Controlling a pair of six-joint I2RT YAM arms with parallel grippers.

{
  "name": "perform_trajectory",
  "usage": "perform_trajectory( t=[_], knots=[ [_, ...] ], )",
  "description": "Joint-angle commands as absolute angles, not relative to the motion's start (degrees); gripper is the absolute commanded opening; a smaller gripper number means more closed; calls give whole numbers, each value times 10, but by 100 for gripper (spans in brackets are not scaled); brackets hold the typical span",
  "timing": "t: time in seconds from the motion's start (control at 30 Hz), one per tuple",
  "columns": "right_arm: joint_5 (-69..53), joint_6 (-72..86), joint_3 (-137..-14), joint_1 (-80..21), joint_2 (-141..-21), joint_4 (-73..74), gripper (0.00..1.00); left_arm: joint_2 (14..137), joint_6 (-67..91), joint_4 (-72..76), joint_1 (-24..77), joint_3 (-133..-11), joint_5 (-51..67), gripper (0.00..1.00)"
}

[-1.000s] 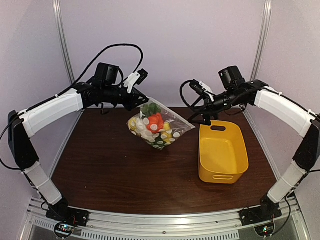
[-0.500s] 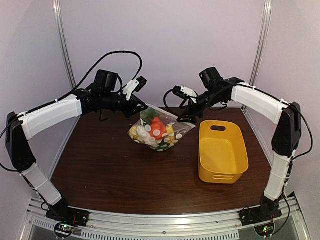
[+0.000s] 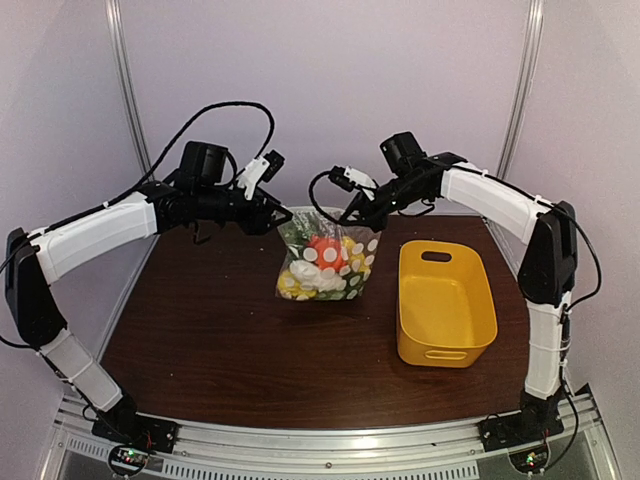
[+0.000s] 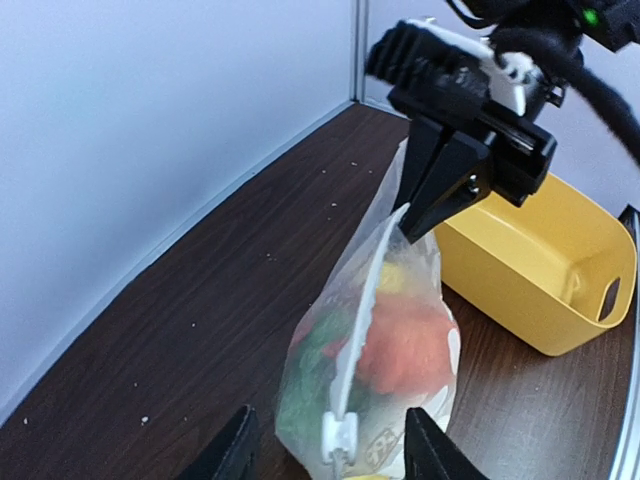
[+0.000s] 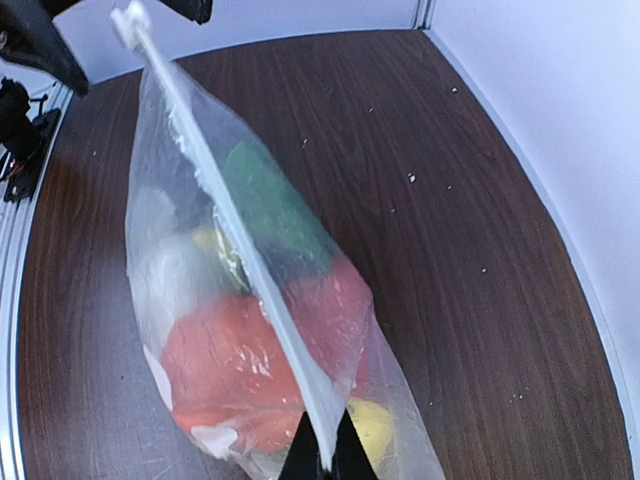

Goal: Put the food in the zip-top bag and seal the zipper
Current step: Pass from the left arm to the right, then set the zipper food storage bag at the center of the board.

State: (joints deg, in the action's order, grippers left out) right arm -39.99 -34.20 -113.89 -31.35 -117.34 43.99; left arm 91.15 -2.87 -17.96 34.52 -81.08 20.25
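Food fills the bag below the right hand, clamped on its zipper. Left hand stands apart around the slider.

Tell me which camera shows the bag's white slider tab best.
The left wrist view: the slider tab sits close at the bottom, between the left tool's fingers. The right wrist shows it small at the zipper's far end. From the top, the bag shows but the tab is too small to find.
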Motion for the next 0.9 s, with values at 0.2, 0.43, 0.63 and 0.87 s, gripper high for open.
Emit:
perform_trajectory(
  t=[0.2,0.43,0.63,0.87],
  knots=[
    [-365,-241,-1143,-351,-1132,369,0,727,-10,-8,325,-673,39,82],
    [-365,-284,-932,-416,-1036,381,1,692,-31,22,324,-624,-49,92],
    [-372,-307,-832,-479,-1013,412,18,704,-29,16,324,-622,-54,92],
    [-458,-380,-875,-502,-1016,598,46,703,-25,-11,324,-638,-48,94]
  ],
)
